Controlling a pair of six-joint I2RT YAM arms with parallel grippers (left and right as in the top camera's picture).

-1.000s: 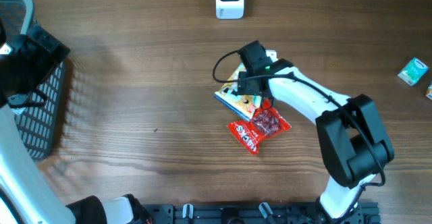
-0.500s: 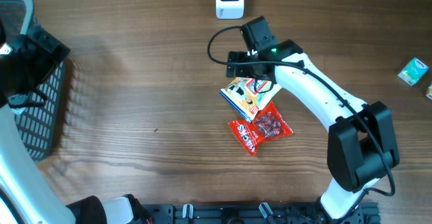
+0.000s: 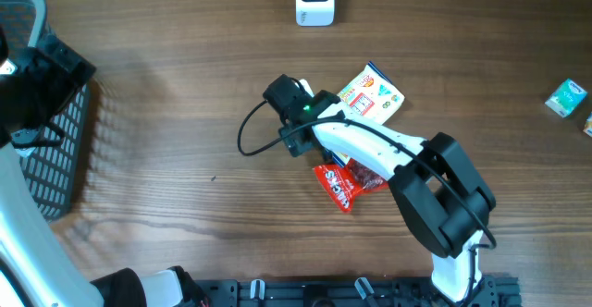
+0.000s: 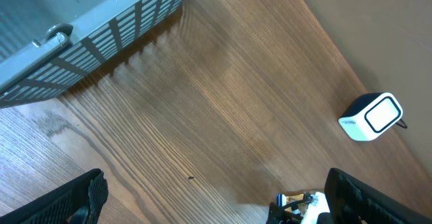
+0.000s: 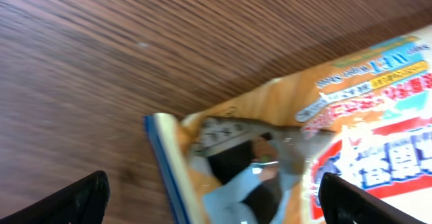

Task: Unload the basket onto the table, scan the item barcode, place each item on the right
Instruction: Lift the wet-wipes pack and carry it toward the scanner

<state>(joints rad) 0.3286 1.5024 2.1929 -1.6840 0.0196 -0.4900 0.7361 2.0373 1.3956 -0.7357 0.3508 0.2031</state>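
Overhead view shows a dark basket [image 3: 57,159] at the left edge of the brown desk [image 3: 185,85]. Left wrist view shows the left pincer [image 4: 217,202] up over the desk. Its two fingers are spread as wide as they go, and nothing is between them.

At the top middle of the overhead view stands the white scanner [image 3: 314,0]. Below it, the right arm [image 3: 370,145] reaches in from the bottom right toward the middle.

Right wrist view shows the right pincer [image 5: 216,204] wide apart too, and it holds nothing. The snack packet [image 5: 337,109] lies flat on the desk in front of it. It looks blurry and has a blue edge.

In the overhead view the snack packet [image 3: 372,92] sits just right of the middle, beside the arm and well below the scanner. A red packet [image 3: 338,185] lies lower down, partly under the arm. A small green box [image 3: 564,96] is at the far right.
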